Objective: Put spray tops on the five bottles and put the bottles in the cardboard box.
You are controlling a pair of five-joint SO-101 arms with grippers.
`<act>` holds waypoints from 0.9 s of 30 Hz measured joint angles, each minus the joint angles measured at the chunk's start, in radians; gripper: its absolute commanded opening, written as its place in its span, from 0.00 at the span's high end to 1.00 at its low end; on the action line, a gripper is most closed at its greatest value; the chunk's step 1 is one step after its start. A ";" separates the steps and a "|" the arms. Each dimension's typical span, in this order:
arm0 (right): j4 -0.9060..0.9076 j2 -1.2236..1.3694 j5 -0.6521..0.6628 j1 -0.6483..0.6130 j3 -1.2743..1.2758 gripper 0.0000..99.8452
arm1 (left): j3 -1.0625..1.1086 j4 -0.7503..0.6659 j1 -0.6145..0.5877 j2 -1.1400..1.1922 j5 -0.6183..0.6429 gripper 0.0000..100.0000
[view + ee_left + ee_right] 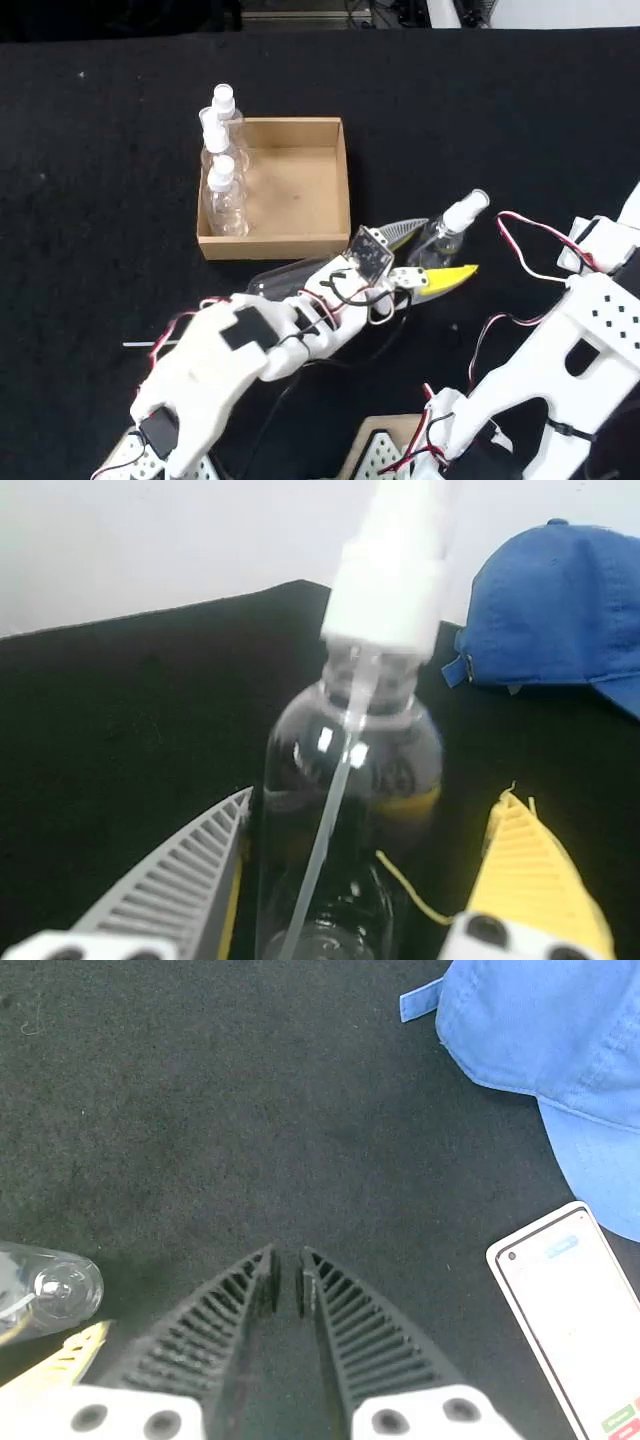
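A clear bottle (440, 240) with a white spray top (466, 210) stands tilted to the right of the cardboard box (300, 245). My left gripper (448, 250) is open around it, grey finger on one side and yellow finger on the other. In the left wrist view the bottle (345, 810) sits between the fingers, with a gap on the yellow side. Three bottles with spray tops (224, 180) stand along the box's left wall. My right gripper (288, 1285) is shut on nothing above the black cloth, and a clear bottle end (50, 1295) shows off to one side.
A blue cap (540, 1030) and a phone (575, 1310) lie on the cloth near my right gripper. A clear shape, perhaps a lying bottle (272, 280), shows under the left arm by the box's front wall. The right arm (560, 340) stands at the lower right.
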 measured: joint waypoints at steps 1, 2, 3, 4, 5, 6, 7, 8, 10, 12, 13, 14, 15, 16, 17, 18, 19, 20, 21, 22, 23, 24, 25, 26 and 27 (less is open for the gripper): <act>0.000 0.000 0.000 0.000 0.000 0.99 | 0.023 0.000 0.000 -0.029 0.000 0.67; 0.000 0.000 0.000 0.000 0.000 0.99 | 0.048 0.005 0.000 -0.057 0.000 0.67; 0.000 0.000 0.000 0.000 0.000 0.99 | 0.069 0.012 0.002 -0.078 0.000 0.67; 0.000 0.000 0.000 0.000 0.000 0.99 | 0.091 0.018 0.002 -0.095 0.000 0.67; 0.000 0.000 0.000 0.000 0.000 0.99 | 0.115 0.021 0.002 -0.106 0.000 0.67; 0.000 0.000 0.000 0.000 0.000 0.99 | 0.135 0.023 0.002 -0.118 0.000 0.67; 0.000 0.000 0.000 0.000 0.000 0.99 | 0.155 0.023 0.002 -0.133 0.000 0.67; 0.000 0.000 0.000 0.000 0.000 0.99 | 0.172 0.023 0.002 -0.150 0.000 0.67; 0.000 0.002 0.000 0.000 0.000 0.99 | 0.215 0.023 0.002 -0.199 0.000 0.67; 0.000 0.005 0.000 0.000 0.000 0.99 | 0.261 0.023 0.002 -0.259 0.000 0.67; 0.000 0.005 0.000 0.000 0.000 0.99 | 0.285 0.023 0.002 -0.295 0.000 0.67; 0.000 0.005 0.000 0.000 0.000 0.99 | 0.308 0.026 0.002 -0.330 0.000 0.67; 0.000 0.005 0.000 0.000 0.000 0.99 | 0.339 0.029 0.000 -0.376 0.000 0.67; 0.000 0.005 0.000 0.000 0.000 0.99 | 0.381 0.029 0.000 -0.423 0.000 0.67; 0.000 0.005 0.000 0.000 0.000 0.99 | 0.422 0.031 -0.002 -0.473 0.000 0.67; 0.000 0.005 0.000 0.000 0.000 0.99 | 0.466 0.035 -0.002 -0.520 0.000 0.67; 0.000 0.005 0.000 0.000 0.000 0.99 | 0.512 0.048 -0.002 -0.571 0.000 0.67; 0.000 0.005 0.000 0.000 0.000 0.99 | 0.557 0.071 -0.005 -0.621 0.000 0.67; 0.000 0.005 0.000 0.000 0.000 0.99 | 0.595 0.110 -0.009 -0.674 0.000 0.67; 0.000 0.005 0.000 0.000 0.000 0.99 | 0.629 0.158 -0.014 -0.729 0.002 0.67; 0.000 0.005 0.000 0.000 0.000 0.99 | 0.657 0.216 -0.017 -0.787 0.002 0.67; 0.000 0.005 0.000 0.000 0.000 0.99 | 0.681 0.278 -0.017 -0.847 0.002 0.67; 0.000 0.005 0.000 0.000 0.000 0.99 | 0.698 0.348 -0.014 -0.913 0.002 0.67; 0.000 0.005 0.000 0.000 0.000 0.99 | 0.704 0.423 -0.012 -0.980 0.002 0.67; 0.000 0.005 0.000 0.000 0.000 0.99 | 0.707 0.505 -0.011 -1.049 0.002 0.67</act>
